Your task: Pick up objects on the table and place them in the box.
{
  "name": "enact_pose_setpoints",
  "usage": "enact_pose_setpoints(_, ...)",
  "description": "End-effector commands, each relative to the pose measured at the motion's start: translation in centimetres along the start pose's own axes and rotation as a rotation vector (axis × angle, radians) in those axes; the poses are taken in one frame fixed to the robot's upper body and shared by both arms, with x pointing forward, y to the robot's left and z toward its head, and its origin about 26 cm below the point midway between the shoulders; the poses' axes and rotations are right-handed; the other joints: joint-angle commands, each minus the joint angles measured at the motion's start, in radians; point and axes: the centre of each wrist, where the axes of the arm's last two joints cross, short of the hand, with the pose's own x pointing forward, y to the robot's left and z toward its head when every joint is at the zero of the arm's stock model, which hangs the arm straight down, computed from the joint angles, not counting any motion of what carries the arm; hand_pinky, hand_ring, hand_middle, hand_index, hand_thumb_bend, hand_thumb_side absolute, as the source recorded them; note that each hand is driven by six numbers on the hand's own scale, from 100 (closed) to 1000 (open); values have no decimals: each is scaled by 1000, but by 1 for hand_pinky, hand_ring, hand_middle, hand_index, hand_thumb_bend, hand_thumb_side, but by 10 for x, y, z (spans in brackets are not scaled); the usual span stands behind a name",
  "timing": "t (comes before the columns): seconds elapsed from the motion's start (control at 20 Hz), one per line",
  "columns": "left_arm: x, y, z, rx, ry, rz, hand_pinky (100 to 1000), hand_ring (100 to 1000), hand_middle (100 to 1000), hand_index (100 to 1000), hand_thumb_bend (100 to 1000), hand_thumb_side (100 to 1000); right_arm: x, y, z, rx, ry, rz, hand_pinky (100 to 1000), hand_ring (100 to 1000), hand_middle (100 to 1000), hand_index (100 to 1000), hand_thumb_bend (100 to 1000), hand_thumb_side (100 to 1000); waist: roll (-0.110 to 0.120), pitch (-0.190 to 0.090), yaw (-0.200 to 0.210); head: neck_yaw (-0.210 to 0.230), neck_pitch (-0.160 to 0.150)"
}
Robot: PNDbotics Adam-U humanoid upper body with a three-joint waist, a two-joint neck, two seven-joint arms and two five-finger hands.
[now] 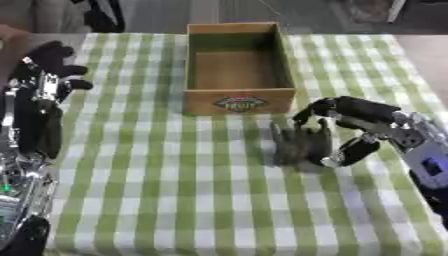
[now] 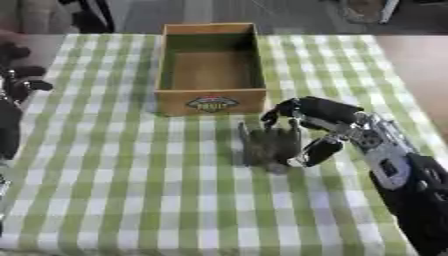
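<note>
Over on the left: left robot hand point(image 1: 45, 75) idle at the desk's edge, fingers up and loosely curled, nothing in them, well apart from the action. No threat from there unless it swings in across the green-checked cloth point(image 1: 157, 165).

Centre stage: wooden box point(image 1: 238, 102) sitting open and apparently empty, label facing this way, its near wall just beyond the target. Worth watching, that wall. Too low a lift and the load clips the rim, maybe shoving the box back along the cloth or knocking the catch free.

Just in front of the box and a touch to its right: the dark grey-brown object point(image 1: 300, 144), lumpy, with points sticking up, hard to name, resting on the cloth. Not yet off the desk, by the look of it.

Now the right robot hand point(image 1: 350, 127): arched over the object from the right, fingers point(image 2: 284, 112) curled down across its top and far side, thumb coming in low on the near right. Closing round it, though whether contact is complete is hard to say.

Risks from here, as a judgement only:
- Uneven shape, so a hold on the spikes alone could let it twist and drop out on the lift.
- Thumb low against the cloth: could snag the fabric, drag it, and shift the box with it.
- Short hop to the box, so little room to clear the near wall; a release too soon lands the object on the rim or outside.
</note>
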Motion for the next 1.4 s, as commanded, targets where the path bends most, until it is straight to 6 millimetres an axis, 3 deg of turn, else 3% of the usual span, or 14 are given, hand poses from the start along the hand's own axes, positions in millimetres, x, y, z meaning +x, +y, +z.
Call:
enact_pose_setpoints(0.05,5,-1,-3,-15,-21,-3,552,620,688,758,371,466,-1,-8,1,4,11,36,825,844,701,885,421,235,0,-12,1,-1,0)
enact_pose_setpoints(1.0,5,0,-3,-14,-20,-3,553,620,689,758,361,476,-6,0,4,42,59,71,818,824,646,871,415,197,-1,-10,2,0,1)
enact_pose_setpoints(1.4,5,0,-3,-11,-19,-3,553,620,688,759,357,480,-6,0,5,15,94,87,792,781,525,736,421,210,-1,-11,2,0,0)
